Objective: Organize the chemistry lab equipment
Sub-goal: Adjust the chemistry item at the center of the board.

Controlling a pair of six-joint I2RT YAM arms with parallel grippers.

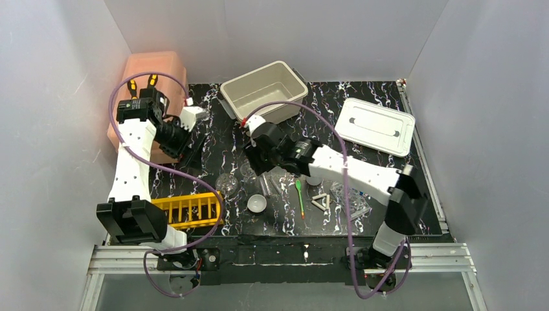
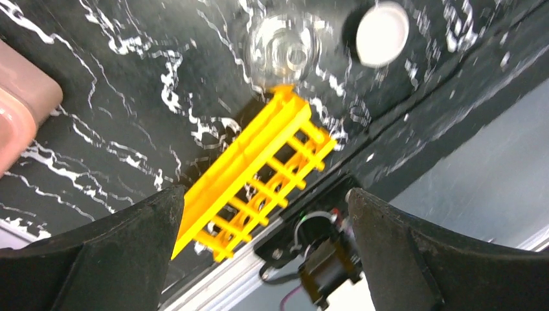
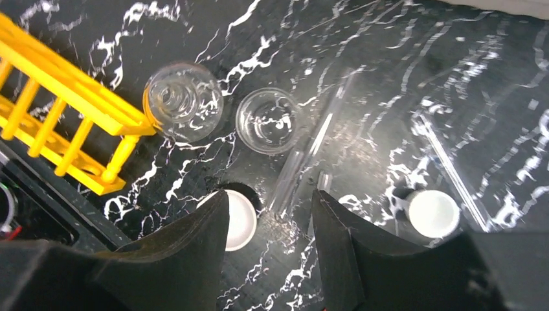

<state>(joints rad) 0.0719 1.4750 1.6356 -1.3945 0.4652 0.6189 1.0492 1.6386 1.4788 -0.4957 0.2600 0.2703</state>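
Hovering part-open and empty over a glass tube [image 3: 314,146], the right gripper [image 3: 270,197] probably must descend and pinch the small glass beaker next; the left gripper [image 2: 264,194] gapes wide, empty.

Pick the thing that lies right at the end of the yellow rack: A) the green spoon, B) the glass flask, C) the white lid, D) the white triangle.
B: in the right wrist view the flask stands right at the end of the rack.
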